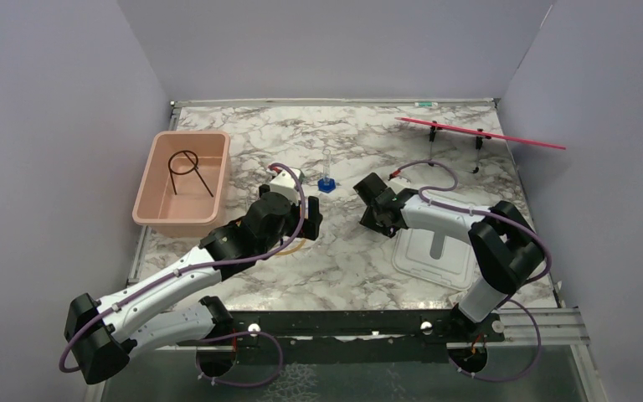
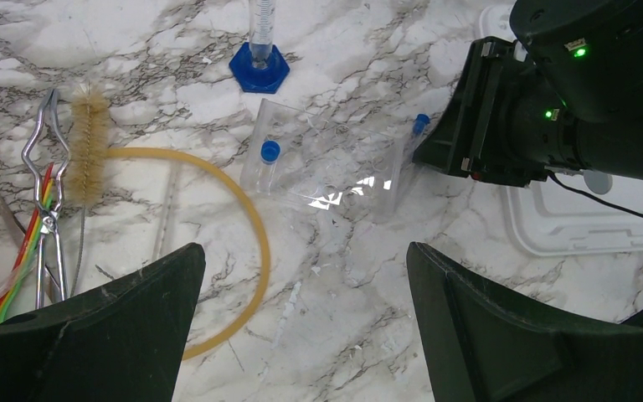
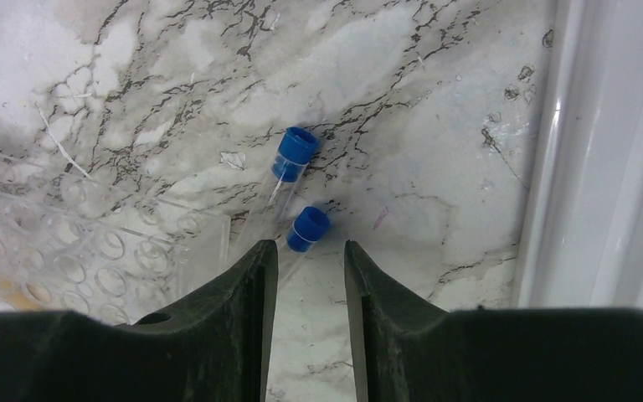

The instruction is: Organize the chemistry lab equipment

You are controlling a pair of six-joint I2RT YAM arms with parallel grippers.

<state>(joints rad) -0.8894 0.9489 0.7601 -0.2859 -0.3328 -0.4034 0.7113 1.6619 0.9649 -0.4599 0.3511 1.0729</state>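
Note:
My left gripper [image 2: 303, 251] is open and empty above bare marble. Ahead of it lie the amber rubber tubing loop [image 2: 251, 226], the metal tongs [image 2: 46, 193], a bristle brush [image 2: 90, 146] and a clear tube rack [image 2: 301, 163]. The blue-based clear vial [image 2: 258, 63] stands upright beyond them. My right gripper [image 3: 308, 244] is open with a narrow gap, low over the table. Two clear blue-capped tubes [image 3: 293, 155] [image 3: 308, 228] lie just ahead of its tips; the nearer one's body runs under the left finger. The black wire ring [image 1: 186, 167] lies in the pink tub [image 1: 146, 188].
The white lid [image 1: 435, 255] lies flat at the right, close beside my right gripper. A red rod on black legs [image 1: 481, 132] stands at the back right. Coloured strips [image 2: 17, 268] lie by the tongs. Grey walls close in the table.

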